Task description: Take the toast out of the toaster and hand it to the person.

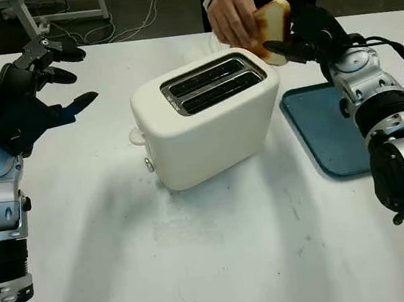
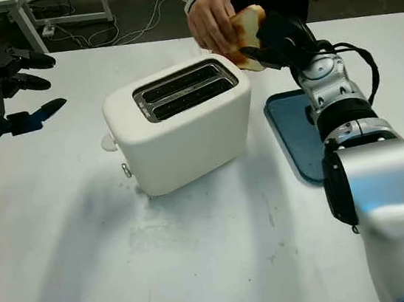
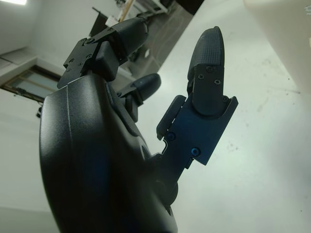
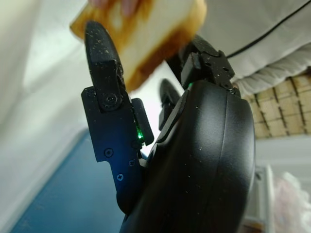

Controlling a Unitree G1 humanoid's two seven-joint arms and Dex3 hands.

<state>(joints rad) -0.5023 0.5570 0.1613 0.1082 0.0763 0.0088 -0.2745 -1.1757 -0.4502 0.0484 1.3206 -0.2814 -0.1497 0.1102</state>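
A browned slice of toast (image 1: 272, 22) is held up behind the far right corner of the white toaster (image 1: 207, 132). My right hand (image 1: 286, 41) is opening at the slice's right side, with its thumb (image 4: 99, 46) across the face of the toast (image 4: 150, 29). A person's hand (image 1: 231, 12) grips the same slice from the left. Both toaster slots (image 1: 212, 83) look empty. My left hand (image 1: 54, 77) is open, raised above the table's far left.
A blue tray (image 1: 326, 134) lies on the white table (image 1: 201, 255) to the right of the toaster, under my right forearm. The person stands at the far edge of the table. Cables run over the floor behind.
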